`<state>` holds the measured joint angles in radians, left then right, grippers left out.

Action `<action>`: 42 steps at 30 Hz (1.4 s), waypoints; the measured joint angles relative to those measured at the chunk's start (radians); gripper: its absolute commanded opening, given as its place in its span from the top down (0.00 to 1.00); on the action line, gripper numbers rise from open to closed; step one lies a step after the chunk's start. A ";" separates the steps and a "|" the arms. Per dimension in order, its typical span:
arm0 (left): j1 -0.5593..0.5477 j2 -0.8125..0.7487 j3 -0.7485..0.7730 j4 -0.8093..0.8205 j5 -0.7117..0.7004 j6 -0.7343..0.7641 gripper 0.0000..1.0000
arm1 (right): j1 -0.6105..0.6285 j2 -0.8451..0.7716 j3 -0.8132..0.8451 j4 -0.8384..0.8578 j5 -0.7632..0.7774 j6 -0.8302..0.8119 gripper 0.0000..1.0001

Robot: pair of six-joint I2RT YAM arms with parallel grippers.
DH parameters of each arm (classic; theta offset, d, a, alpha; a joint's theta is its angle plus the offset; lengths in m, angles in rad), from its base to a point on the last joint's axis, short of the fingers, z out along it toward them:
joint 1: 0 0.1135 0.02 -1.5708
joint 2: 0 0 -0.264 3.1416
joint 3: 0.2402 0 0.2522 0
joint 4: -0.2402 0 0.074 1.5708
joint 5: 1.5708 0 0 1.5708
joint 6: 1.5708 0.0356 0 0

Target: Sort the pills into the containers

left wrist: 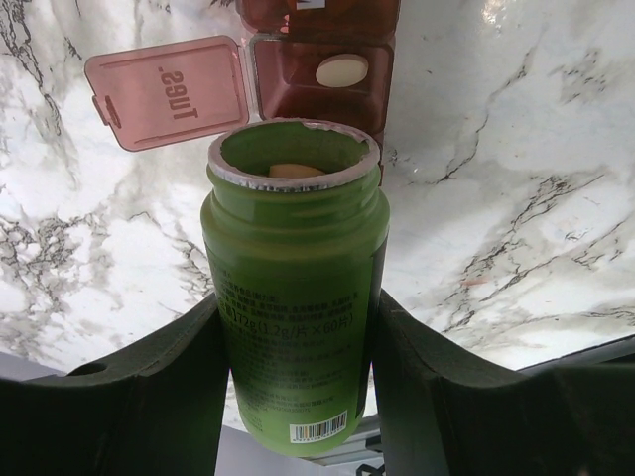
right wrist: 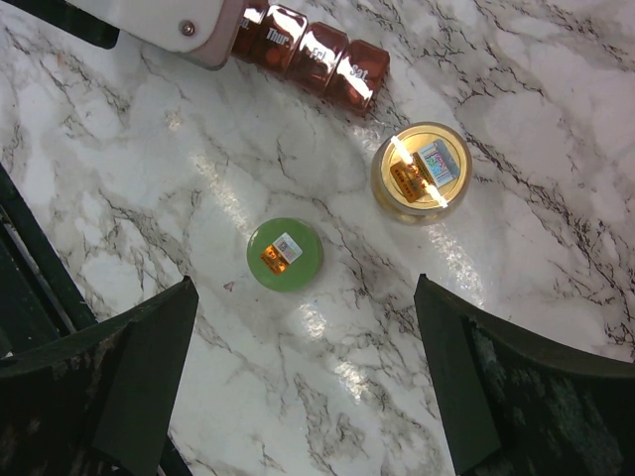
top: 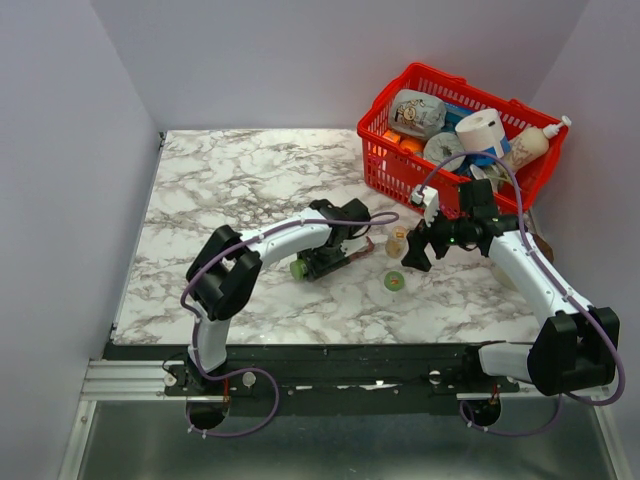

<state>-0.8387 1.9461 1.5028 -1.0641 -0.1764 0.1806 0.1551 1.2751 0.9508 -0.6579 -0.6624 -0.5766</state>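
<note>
On marble table: reddish-brown plastic pill-organiser strip, one pale oval pill in Tues cell.
Left gripper clamps green plastic bottle (right gripper gapes, empty).

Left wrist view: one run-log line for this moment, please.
left end effector: shut on green bottle | Tues cell: open, one pill inside | right end effector: open

The bench is lit brightly from above; glare patches are seen on its marble and across the small amber jar. The left claw is rendered dark, with little detail.
</note>
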 measured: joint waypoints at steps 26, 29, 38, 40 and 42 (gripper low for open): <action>-0.048 0.024 0.028 -0.027 -0.103 0.018 1.00 | 0.000 0.000 0.000 -0.002 0.001 0.000 0.00; -0.050 0.028 0.028 -0.027 -0.114 0.018 1.00 | 0.000 0.000 0.000 -0.002 0.008 0.000 0.00; -0.056 0.050 0.035 -0.036 -0.137 0.022 1.00 | -0.009 0.000 0.000 -0.002 0.056 -0.008 0.00; -0.056 0.056 0.041 -0.039 -0.142 0.022 1.00 | -0.011 0.000 0.000 -0.002 0.062 -0.011 0.00; -0.056 0.060 0.045 -0.041 -0.150 0.022 1.00 | -0.011 0.000 0.000 -0.003 0.069 -0.013 0.00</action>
<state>-0.8948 2.0064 1.5475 -1.1049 -0.3267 0.2028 0.1436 1.2755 0.9508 -0.6605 -0.5938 -0.5896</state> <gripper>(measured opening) 0.594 0.994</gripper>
